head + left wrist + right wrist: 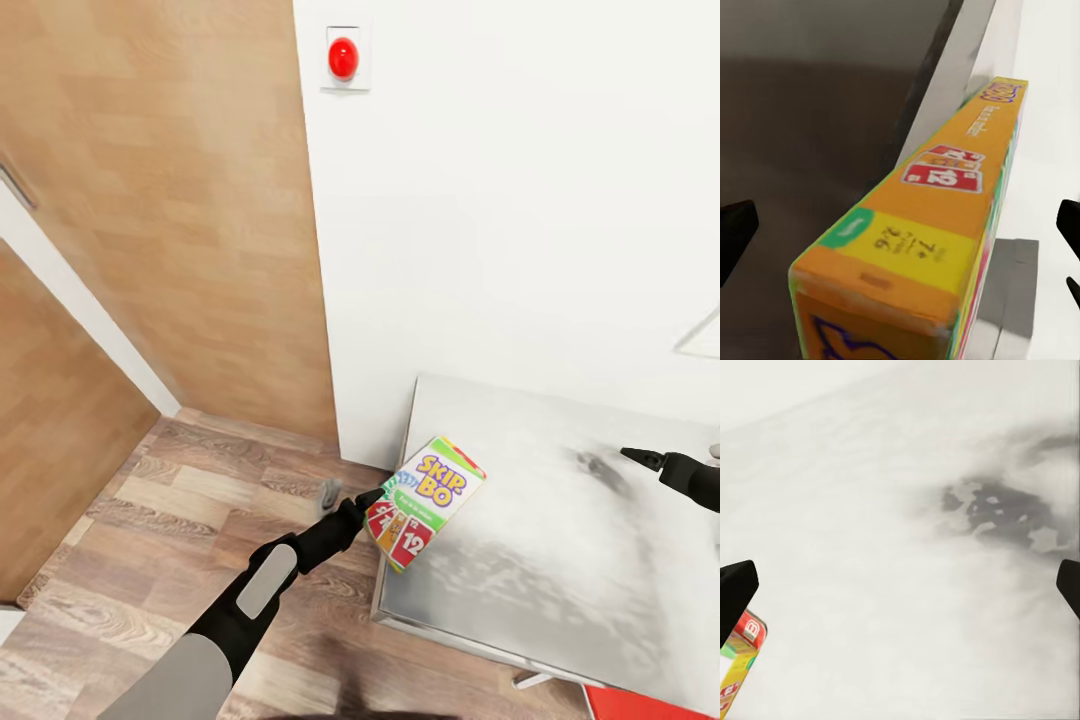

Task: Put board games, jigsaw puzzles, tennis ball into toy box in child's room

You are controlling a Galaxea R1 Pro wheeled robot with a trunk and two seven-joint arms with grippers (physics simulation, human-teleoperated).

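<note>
My left gripper [372, 497] is open around the green-yellow-red Skip-Bo board game [425, 500], which rests at the left edge of the pale mottled table [560, 560]. In the left wrist view the box's orange edge [937, 217] runs away between the two fingers. At the table's right side my right gripper [632, 456] hovers open with nothing in it; its dark fingertips [736, 589] frame bare table top [900, 510], and a corner of the Skip-Bo box [739, 660] peeks in. The toy box and the other toys are out of view.
A white wall [520, 200] with a red round button [343, 57] rises behind the table. Light wooden wardrobe doors [150, 200] stand at the left over wood-plank floor [180, 520]. A red object [640, 703] shows at the lower right corner.
</note>
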